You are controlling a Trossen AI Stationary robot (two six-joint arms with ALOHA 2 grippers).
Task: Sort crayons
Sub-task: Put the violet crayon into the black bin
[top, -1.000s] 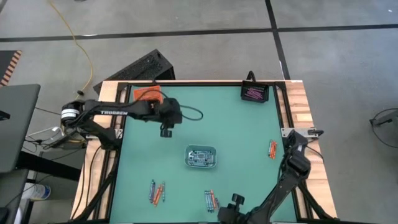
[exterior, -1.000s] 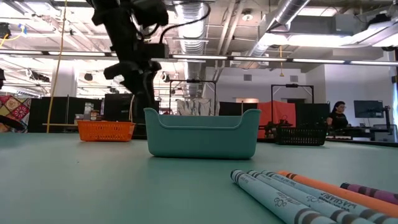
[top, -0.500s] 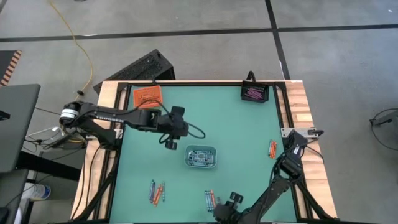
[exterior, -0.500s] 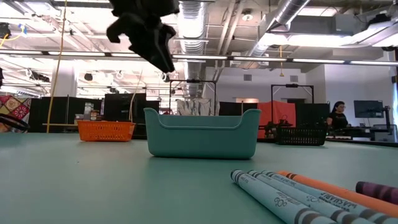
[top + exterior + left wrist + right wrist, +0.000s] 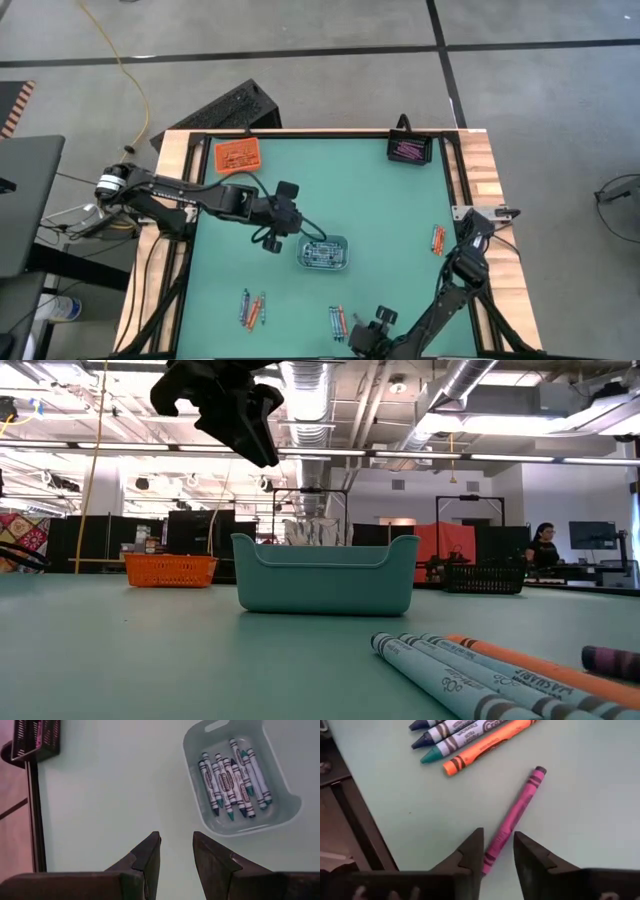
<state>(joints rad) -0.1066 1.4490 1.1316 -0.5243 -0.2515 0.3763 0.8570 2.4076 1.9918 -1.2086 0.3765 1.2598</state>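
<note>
Left gripper [image 5: 174,851]: hangs above the green table [image 5: 370,190] just left of the pale teal plastic tray [image 5: 324,253]; fingers apart with bare mat between them, holding nothing.
Right gripper [image 5: 497,847]: at the table's bottom edge; fingers parted, straddling the lower end of a pink-purple crayon [image 5: 512,820] that lies flat; no firm grip visible.
Left wrist and high views: about eight grey-blue crayons [image 5: 231,783] side by side inside the teal tray.
High view: orange tray [image 5: 237,154] upper left, black mesh tray [image 5: 409,149] with pink sticks upper right, loose crayon clusters lower left [image 5: 252,308] and at the right edge [image 5: 438,239].
Hard to make out: in the low view the teal tray's wall hides its contents; the purple crayon is cut off at the right edge.
Writing: "Crayola" partly legible on the orange crayon [image 5: 487,745] and the teal-tipped one beside it.
</note>
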